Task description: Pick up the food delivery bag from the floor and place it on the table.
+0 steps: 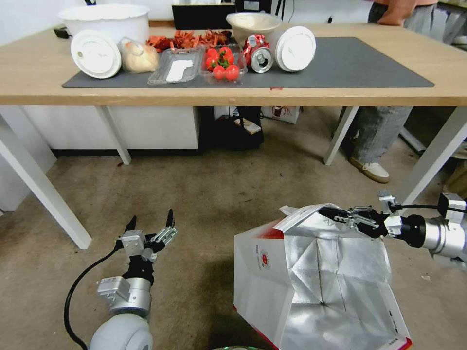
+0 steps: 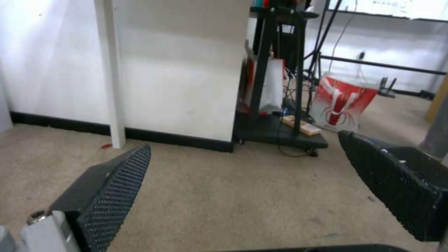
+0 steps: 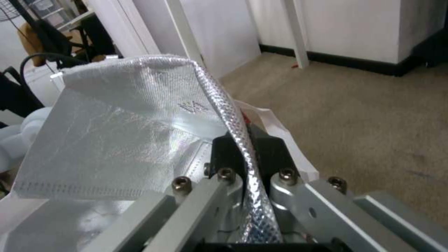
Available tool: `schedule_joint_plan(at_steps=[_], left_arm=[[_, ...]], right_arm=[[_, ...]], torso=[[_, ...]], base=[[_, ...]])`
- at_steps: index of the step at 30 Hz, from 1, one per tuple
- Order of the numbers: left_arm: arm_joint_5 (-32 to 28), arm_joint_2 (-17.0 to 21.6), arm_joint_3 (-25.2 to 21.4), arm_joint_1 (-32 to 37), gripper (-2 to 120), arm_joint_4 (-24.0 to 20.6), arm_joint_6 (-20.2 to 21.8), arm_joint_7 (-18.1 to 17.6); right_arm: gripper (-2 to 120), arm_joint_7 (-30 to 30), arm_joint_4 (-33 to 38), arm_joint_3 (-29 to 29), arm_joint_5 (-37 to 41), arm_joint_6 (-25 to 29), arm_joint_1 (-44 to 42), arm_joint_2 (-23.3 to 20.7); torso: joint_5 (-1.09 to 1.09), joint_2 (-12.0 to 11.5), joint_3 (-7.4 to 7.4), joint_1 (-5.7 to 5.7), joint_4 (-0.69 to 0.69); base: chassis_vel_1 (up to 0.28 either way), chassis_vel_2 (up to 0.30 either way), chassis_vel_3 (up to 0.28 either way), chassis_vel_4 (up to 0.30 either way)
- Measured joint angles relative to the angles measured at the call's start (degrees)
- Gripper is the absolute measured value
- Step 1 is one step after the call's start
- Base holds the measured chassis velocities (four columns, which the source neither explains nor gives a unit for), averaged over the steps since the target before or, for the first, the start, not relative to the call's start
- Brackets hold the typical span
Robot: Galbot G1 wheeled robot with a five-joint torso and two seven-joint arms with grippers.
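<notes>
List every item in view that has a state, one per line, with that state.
food delivery bag: open, foil lining showing, rim pinched by right gripper.
right gripper: jaws shut on the bag's rim.
left gripper: jaws open, empty, above the floor.
soda can: lying on its side on the table, opened.
clear tray of tomatoes: uncovered.

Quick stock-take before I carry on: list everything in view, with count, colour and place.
Bag: 1, white and red, foil-lined, above floor, rim pinched by right pincer.
Table: 1, light wood, white legs, ahead.
Mat: 1, dark grey, on table.
Lids: 2, white, on mat.
Tomatoes: several, red, in clear tray.
Can: 1, red, on its side, on mat.
Bowls: 2, white, table's far side.
Left pincer: open, above floor.
Right pincer: shut on bag's rim.
</notes>
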Motion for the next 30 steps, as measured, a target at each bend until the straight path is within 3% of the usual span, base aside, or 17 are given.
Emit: schedule_joint_plan(at_steps=[6,14,30], left_arm=[[-0.2,0.1,0.0,-0.1,100,0.0,-0.1,0.8],[-0.2,0.4,-0.1,-0.2,100,-0.1,0.1,0.7],[0.0,0.2,0.1,-0.4,100,0.5,0.3,0.7]], right_arm=[[0,0.0,0.5,0.2,-0.2,0.1,-0.5,0.2],[0,0.0,0.8,0.1,-0.3,0.2,-0.5,0.6],[0,0.0,0.8,-0.2,-0.4,0.3,-0.3,0.5]], torso=[[0.0,0.8,0.72,0.07,0.0],[0.0,3.2,3.04,0.13,0.0],[0.0,7.0,6.3,0.72,0.0]], base=[[0.0,0.0,0.0,0.0],[0.0,0.0,0.0,0.0],[0.0,0.0,0.0,0.0]])
